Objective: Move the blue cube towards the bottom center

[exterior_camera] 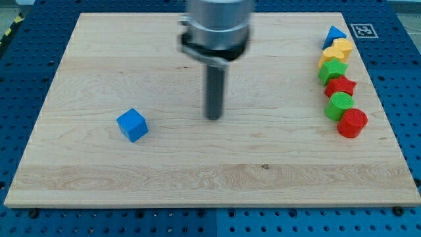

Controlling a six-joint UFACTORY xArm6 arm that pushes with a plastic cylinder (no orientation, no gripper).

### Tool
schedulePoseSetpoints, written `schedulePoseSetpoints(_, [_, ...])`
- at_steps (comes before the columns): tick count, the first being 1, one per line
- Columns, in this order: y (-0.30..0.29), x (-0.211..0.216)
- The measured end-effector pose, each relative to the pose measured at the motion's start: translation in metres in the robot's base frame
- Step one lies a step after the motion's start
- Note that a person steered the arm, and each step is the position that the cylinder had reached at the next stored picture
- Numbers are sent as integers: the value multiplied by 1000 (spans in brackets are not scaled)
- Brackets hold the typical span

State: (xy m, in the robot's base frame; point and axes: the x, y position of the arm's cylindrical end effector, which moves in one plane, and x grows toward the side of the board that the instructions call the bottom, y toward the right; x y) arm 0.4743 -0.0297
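The blue cube sits on the wooden board at the view's left, a little below mid-height. My tip rests on the board near the centre, well to the right of the blue cube and about level with it, not touching it. The rod rises from the tip to the arm's grey end at the view's top.
A column of blocks stands along the board's right edge: a blue triangle, two yellow blocks, a green star, a red star, a green cylinder and a red cylinder.
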Motion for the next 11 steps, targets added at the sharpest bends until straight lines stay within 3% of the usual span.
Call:
schedulePoseSetpoints(2, [-161, 0])
schedulePoseSetpoints(3, [-179, 22])
schedulePoseSetpoints(4, [-166, 47])
schedulePoseSetpoints(6, [-42, 41])
schedulePoseSetpoints(7, [-23, 40])
schedulePoseSetpoints(8, [-56, 36])
schedulePoseSetpoints(10, [-26, -6])
schedulePoseSetpoints(11, [18, 27])
